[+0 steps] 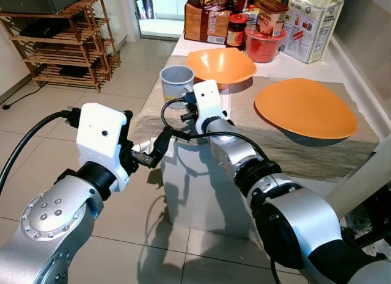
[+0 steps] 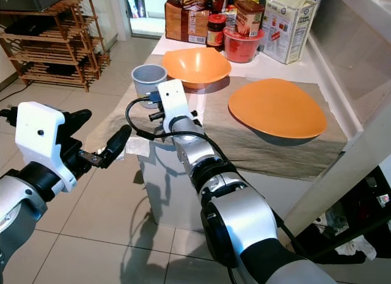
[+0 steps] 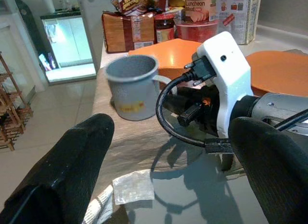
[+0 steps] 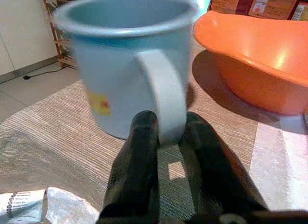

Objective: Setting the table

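Grey enamel mug (image 4: pixel 130 70) stands on the cloth's far left, beside the orange bowl (image 1: pixel 221 64), and our right gripper (image 4: pixel 168 132) pinches its handle, probably to shift it, while our left gripper (image 3: pixel 159 185) waits spread near the table edge.

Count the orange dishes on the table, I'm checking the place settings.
2: a bowl behind the mug, and a plate further to the robot's right. More could hide behind the groceries.
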You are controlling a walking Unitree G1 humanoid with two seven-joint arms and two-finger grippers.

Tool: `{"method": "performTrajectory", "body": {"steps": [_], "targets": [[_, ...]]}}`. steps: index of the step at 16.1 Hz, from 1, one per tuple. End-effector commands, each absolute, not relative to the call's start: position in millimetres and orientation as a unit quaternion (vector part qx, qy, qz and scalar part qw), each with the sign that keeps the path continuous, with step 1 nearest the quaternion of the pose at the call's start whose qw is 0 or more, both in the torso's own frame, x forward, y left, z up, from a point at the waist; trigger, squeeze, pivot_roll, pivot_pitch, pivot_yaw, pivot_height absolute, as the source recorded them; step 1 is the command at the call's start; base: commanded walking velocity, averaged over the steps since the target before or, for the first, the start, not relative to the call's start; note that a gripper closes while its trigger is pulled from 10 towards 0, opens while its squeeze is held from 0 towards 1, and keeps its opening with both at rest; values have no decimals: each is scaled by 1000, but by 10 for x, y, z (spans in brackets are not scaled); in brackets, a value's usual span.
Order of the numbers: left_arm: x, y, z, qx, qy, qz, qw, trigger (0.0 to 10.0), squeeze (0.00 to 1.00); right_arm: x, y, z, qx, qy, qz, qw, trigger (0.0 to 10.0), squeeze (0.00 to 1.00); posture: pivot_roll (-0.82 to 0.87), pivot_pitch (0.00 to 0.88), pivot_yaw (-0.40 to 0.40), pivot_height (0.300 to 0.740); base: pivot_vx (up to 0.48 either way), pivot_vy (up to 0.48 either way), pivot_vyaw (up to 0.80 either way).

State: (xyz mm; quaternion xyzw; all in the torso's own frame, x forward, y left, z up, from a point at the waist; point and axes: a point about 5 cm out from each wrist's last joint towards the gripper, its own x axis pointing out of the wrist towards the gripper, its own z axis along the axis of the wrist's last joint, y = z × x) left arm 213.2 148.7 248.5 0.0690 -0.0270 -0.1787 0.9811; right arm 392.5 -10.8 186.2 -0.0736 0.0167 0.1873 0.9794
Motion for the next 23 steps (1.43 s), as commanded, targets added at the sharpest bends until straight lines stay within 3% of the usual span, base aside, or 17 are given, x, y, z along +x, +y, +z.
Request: {"method": "performTrajectory", "body": {"steps": [1,7,15,19,23], "targets": [[2103,1487,2490,70,-29,-178,981,10000,0,3933,-127,1872,-72,13,186,980,0,0,328,110,1,740,0,0,0],[2107,1482,2481,70,-28,-179,981,10000,0,3950,-153,1918,-67,2,179,982,0,0,325,111,2,740,0,0,0],[2332,1587,2157,90,-3,-157,984,10000,0,4063,-310,2726,-44,-168,160,972,0,0,229,18,-9,740,0,0,0],[2577,1703,1943,98,-9,-119,988,10000,0,4088,-696,2983,-76,-246,107,960,0,0,134,0,-18,740,0,0,0],[2807,1797,1820,101,-33,-90,990,10000,0,3969,-1281,2599,-101,-241,37,965,0,0,13,0,-4,740,0,0,0]]}}
